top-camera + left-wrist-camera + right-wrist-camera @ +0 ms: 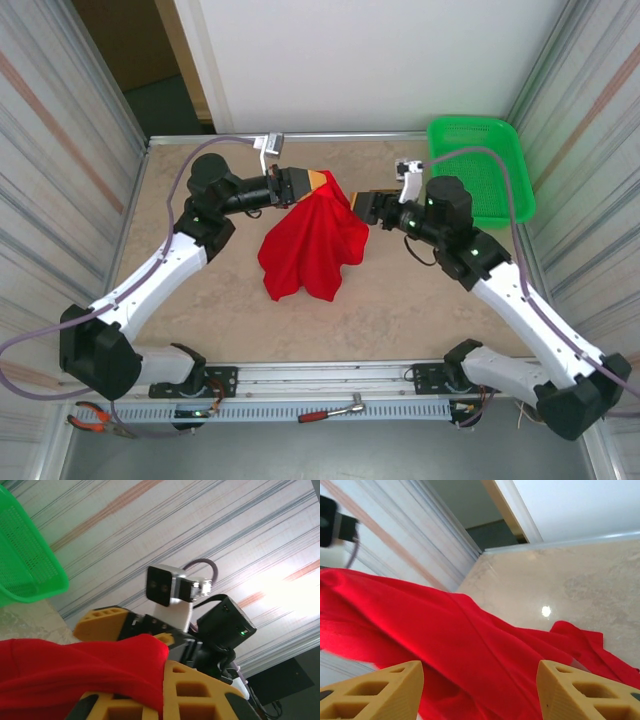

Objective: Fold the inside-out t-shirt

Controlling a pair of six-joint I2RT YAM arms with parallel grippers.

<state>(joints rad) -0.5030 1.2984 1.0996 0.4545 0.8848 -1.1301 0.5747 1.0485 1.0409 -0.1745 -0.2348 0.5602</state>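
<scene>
The inside-out t-shirt point(310, 240) is a bright red cloth hanging in a bunch over the middle of the table, its lower folds resting on the surface. My left gripper point(318, 181) is shut on the shirt's top edge; in the left wrist view the red cloth point(75, 670) is pinched between its yellow fingers point(200, 690). My right gripper point(358, 205) stands open just right of the shirt's upper part. Its wrist view has the two fingertips point(375, 690) wide apart with the red cloth point(470, 645) beyond them, not gripped.
A green mesh basket point(480, 165) stands at the back right corner, also seen in the left wrist view point(30, 565). Striped walls close in both sides. Pliers point(95, 420) and a red-handled tool point(330, 410) lie along the near rail.
</scene>
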